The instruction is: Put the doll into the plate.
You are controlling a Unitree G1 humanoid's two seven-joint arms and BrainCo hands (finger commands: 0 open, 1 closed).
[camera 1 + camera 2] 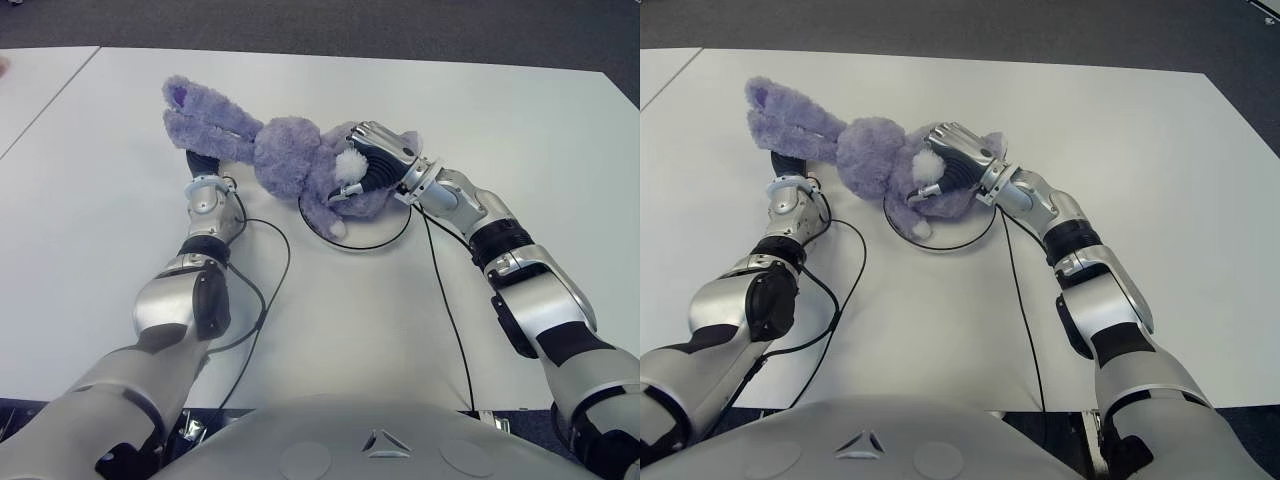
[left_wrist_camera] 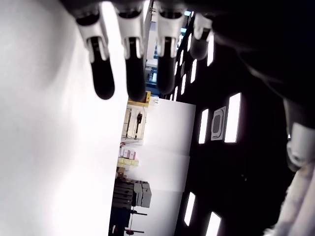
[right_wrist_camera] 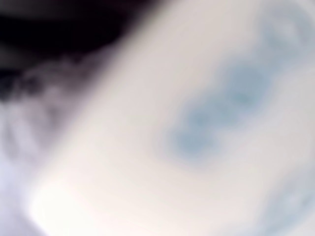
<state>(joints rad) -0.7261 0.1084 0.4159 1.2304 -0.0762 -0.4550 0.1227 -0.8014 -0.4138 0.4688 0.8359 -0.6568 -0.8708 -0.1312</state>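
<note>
So, eye views: one purple doll (image 1: 285, 160) lies w/ its body over the plate (image 1: 375, 241), ears stretching to the robot's left across the white table (image 1: 520, 130). Right hand (image 1: 372, 165) sits on the doll's body, fingers (image 1: 347, 190) opening on the plush. Left hand (image 1: 203, 164) is under the ears, mostly hidden by them. One plate, dark rim, only its near edge visible. Two cables (image 1: 270, 290) trail over the table.

Left wrist view: four fingers (image 2: 103, 73) straight, relaxed, holding nothing; pale fur at one corner.

Right wrist view: blurred; purple fur beside a pale tag w/ blue print.
</note>
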